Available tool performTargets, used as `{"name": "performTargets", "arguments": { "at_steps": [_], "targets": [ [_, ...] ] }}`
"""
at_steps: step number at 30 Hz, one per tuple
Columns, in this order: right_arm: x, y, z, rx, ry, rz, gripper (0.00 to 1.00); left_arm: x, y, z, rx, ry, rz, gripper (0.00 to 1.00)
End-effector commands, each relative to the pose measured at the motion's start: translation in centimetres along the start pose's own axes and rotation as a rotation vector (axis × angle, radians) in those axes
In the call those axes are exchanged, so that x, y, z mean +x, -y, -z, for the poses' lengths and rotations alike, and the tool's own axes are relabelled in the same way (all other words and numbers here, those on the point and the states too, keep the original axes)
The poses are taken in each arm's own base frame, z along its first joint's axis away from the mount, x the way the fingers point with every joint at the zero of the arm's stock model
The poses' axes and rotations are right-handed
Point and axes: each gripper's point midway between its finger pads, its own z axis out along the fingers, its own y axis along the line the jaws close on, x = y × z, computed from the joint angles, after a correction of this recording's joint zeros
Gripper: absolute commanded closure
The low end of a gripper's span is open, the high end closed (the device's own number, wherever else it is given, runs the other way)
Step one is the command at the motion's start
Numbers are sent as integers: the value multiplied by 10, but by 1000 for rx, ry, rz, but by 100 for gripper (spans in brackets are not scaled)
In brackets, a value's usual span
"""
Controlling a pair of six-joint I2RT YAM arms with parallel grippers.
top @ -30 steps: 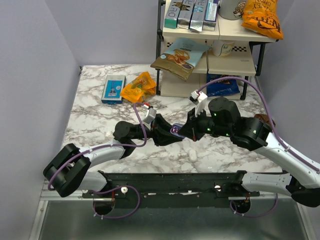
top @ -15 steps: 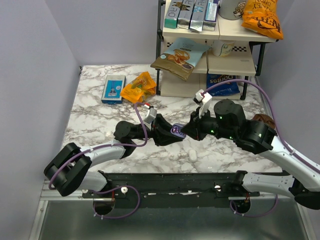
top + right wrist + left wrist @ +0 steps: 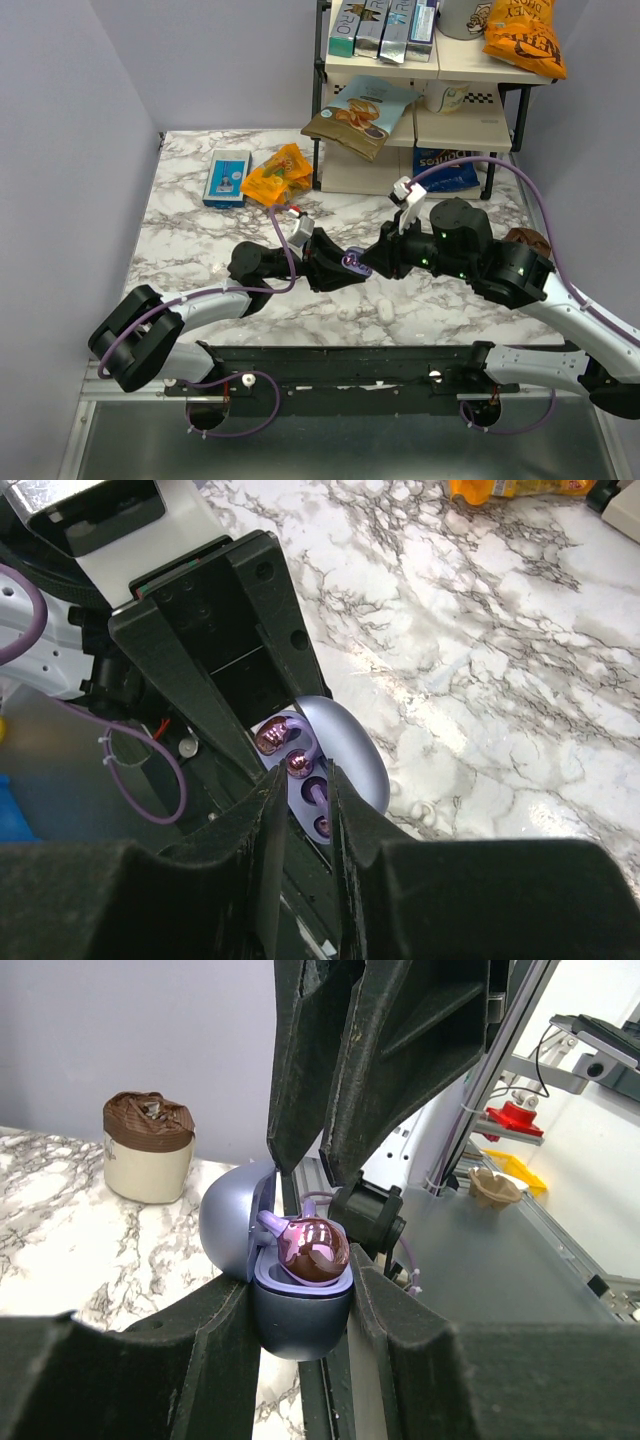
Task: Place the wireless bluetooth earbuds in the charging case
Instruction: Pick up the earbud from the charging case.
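Note:
The charging case [image 3: 300, 1332], a blue-lilac shell with its lid [image 3: 230, 1222] swung open, sits clamped between my left gripper's [image 3: 300, 1305] fingers. In the top view the case [image 3: 352, 262] is held above the table's near middle. A glossy purple earbud [image 3: 312, 1252] rests in its tray. From the right wrist, one hooked earbud [image 3: 285, 742] lies in the far cradle and a second [image 3: 320, 805] shows in the near cradle, in the narrow gap between my right gripper's [image 3: 305, 780] fingers. Those fingers stand slightly apart, tips just over the tray, touching neither bud that I can see.
A brown-topped beige cup [image 3: 525, 243] stands right of the arms. Small white pieces [image 3: 385, 310] lie on the marble near the front edge. A shelf rack [image 3: 420, 120] with snack bags fills the back right. A blue box [image 3: 227, 177] and an orange packet [image 3: 277, 175] lie at the back.
My right gripper's jaws have parted from shut to a narrow gap, and its wrist has shifted a little right. The left arm and the case have stayed still.

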Motion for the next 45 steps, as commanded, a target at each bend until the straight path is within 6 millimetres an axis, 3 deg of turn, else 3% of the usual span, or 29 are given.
{"name": "performTargets", "arguments": {
  "at_steps": [1,23,31,37,45],
  "targets": [
    [-13,-8,-3,-27,27,11,68,-59,43,-4,169,212,-302,100],
    [-1,1,-22,30,-42,34,70,-55,40,-10,173,192,-294,100],
    [-5,-9,-10,-14,-14,51,66,-54,37,-12,162,189,-299,100],
    [-19,-3,7,25,56,42,65,-56,36,-12,161,191,-300,100],
    [-11,0,5,37,35,27,67,-58,38,-12,160,199,-303,100]
  ]
}}
